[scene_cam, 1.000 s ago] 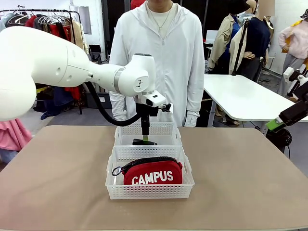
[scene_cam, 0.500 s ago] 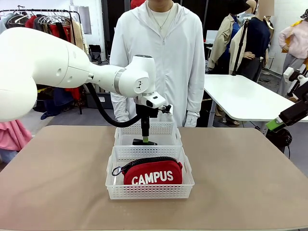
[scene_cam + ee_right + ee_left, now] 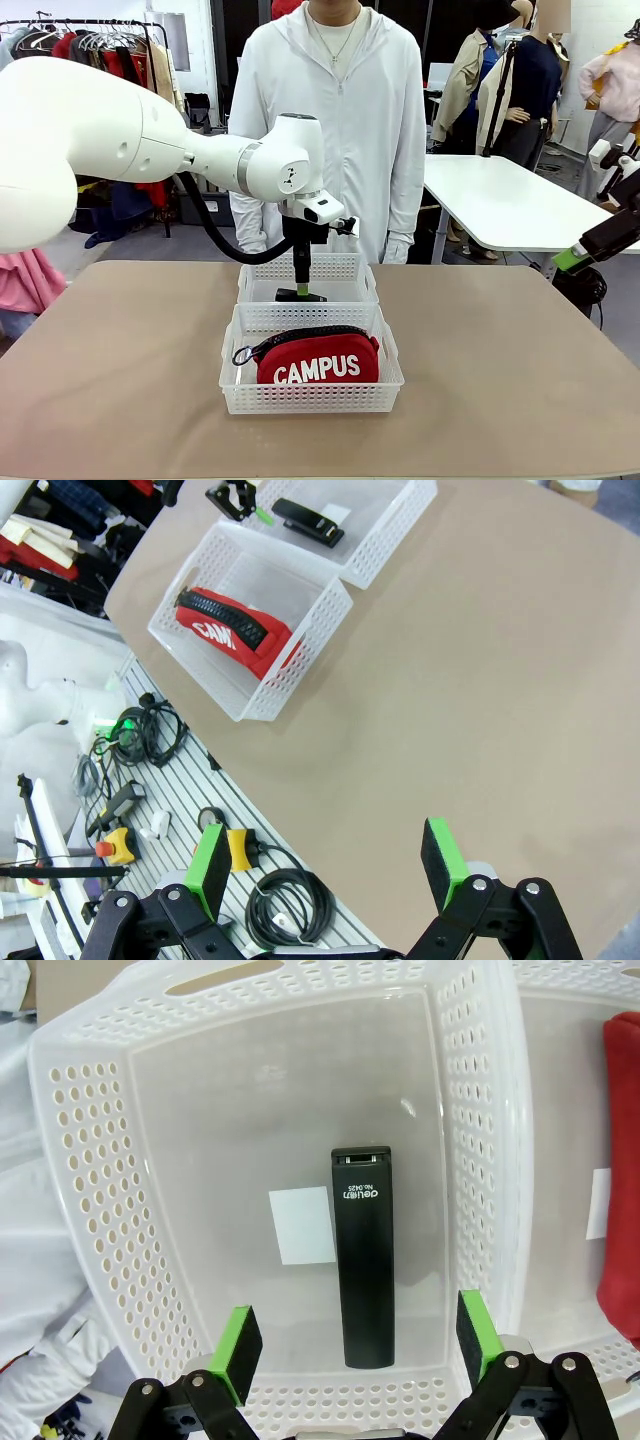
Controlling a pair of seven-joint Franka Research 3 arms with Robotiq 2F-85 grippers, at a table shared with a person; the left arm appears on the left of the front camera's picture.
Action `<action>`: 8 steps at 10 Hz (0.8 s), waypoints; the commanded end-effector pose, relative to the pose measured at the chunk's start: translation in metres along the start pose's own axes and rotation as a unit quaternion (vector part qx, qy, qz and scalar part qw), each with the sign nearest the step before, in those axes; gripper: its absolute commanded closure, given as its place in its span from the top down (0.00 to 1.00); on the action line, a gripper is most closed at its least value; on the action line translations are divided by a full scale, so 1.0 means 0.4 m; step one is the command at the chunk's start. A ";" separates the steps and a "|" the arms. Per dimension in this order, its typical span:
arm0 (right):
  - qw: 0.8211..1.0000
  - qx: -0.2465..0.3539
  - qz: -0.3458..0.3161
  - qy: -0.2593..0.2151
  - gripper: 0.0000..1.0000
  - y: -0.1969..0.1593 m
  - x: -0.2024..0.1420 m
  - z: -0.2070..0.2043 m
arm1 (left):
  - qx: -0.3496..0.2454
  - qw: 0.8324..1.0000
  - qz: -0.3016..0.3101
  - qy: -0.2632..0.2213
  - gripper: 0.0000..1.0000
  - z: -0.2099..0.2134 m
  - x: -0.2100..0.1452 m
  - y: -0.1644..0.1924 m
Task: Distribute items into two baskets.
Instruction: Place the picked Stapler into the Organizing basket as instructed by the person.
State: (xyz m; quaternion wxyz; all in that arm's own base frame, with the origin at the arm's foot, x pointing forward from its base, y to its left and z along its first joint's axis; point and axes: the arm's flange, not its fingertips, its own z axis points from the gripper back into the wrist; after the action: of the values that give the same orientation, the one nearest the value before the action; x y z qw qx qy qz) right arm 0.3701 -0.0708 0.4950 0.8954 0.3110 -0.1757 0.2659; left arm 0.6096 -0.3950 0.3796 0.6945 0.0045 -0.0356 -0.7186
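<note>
Over the far white rectangular plastic basket with lattice sides (image 3: 308, 270), the left gripper (image 3: 352, 1346) hung with its fingers spread and nothing between them, unchanged from a moment earlier, so the small black desk stapler (image 3: 362, 1255) lay released on the clear bottom near one long wall. With the red zippered fabric pouch with white "CAMPUS" lettering (image 3: 317, 359) resting in the near matching basket (image 3: 311, 399), the distribution looked finished. The right gripper (image 3: 327, 865), also spread and empty, waited far to the right over open tan table (image 3: 500, 380), and the way straight up from the far basket seemed free.
</note>
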 end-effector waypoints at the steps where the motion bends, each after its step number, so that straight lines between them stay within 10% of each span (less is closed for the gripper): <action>1: 1.000 0.004 -0.002 -0.005 1.00 0.004 0.002 -0.002 | 0.004 1.000 -0.001 -0.002 1.00 0.008 0.000 0.001; 8: 1.000 0.004 -0.002 -0.005 1.00 0.004 0.002 -0.002 | -0.002 0.980 0.192 -0.046 1.00 0.219 -0.239 0.167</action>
State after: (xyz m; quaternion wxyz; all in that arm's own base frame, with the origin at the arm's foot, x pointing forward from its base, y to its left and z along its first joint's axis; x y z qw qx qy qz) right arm 0.3700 -0.0707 0.4950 0.8954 0.3111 -0.1756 0.2659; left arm 0.6669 -0.3048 0.4544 0.7886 -0.0081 -0.0629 -0.6116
